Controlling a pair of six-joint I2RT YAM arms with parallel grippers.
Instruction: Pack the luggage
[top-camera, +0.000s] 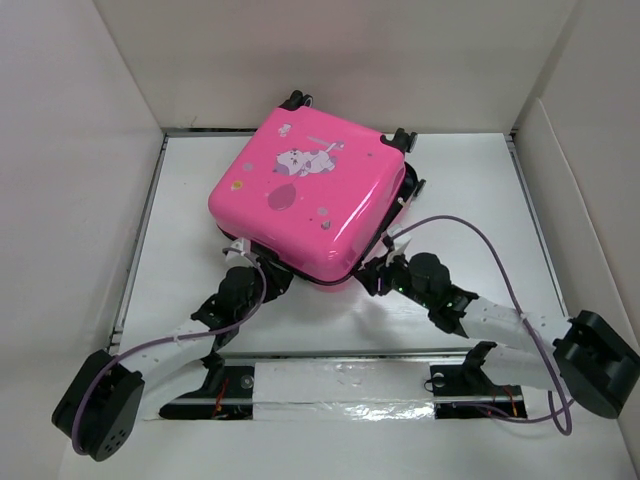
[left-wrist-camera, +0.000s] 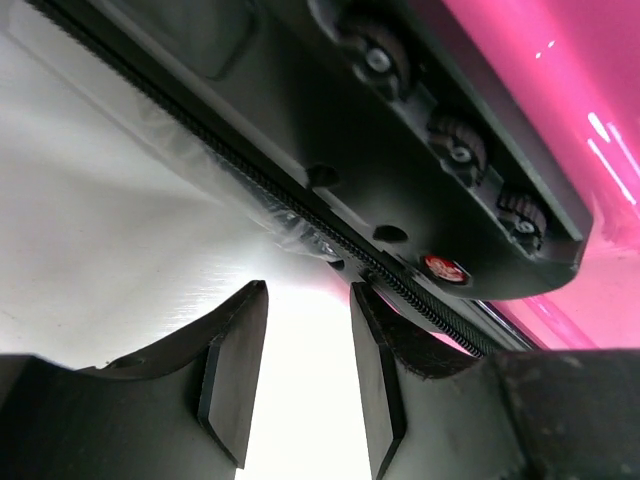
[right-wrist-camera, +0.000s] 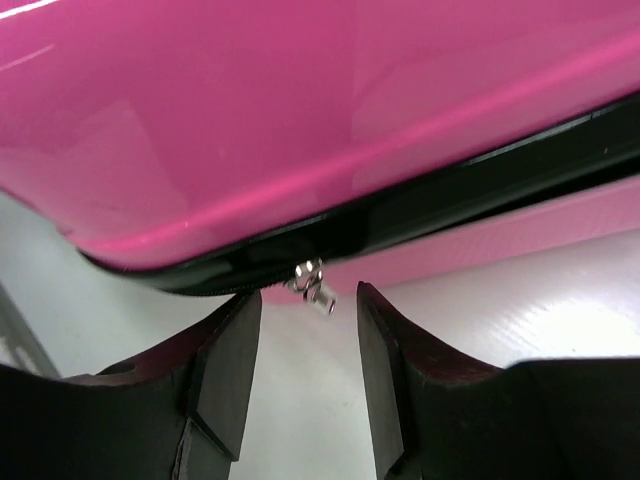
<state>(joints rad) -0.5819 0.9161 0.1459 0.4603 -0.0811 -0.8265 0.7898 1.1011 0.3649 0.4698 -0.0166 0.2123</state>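
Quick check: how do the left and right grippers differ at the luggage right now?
The left gripper sits at the near-left corner of the luggage, the right gripper at its near-right side. The left gripper faces the lock dials; the right gripper faces the silver zipper pull. Both are open, holding nothing.

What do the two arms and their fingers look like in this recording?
The left arm and right arm have black joint housings and white-wrapped links, and each trails a looping purple cable. The fingers are matte black and wedge-shaped with angled faces.
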